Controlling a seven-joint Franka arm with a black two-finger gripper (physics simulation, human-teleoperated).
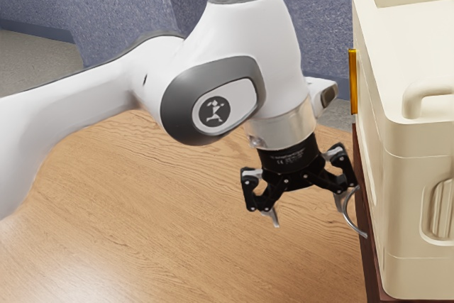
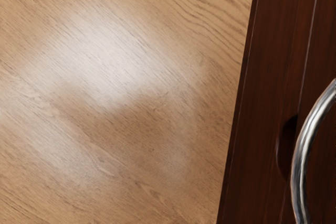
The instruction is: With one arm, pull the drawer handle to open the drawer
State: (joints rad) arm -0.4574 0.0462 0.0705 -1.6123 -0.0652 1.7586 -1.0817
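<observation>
Two fingers of the claw stood apart, clamped on nothing; the curved drawer handle lay toward the exterior view's right, close by the nearer finger, on the dark cabinet, so straddling it probably meant shifting that way.

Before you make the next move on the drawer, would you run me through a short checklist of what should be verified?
1. Gripper open: ok, its fingers are spread.
2. Handle clear of clutter: ok, bare curved metal in the wrist view.
3. Handle gripped from both sides: not ok, one finger stands well away from it.
4. Nearer finger touching the handle: cannot tell, they overlap in the exterior view.
5. Room between gripper and pale box: cannot tell.
</observation>
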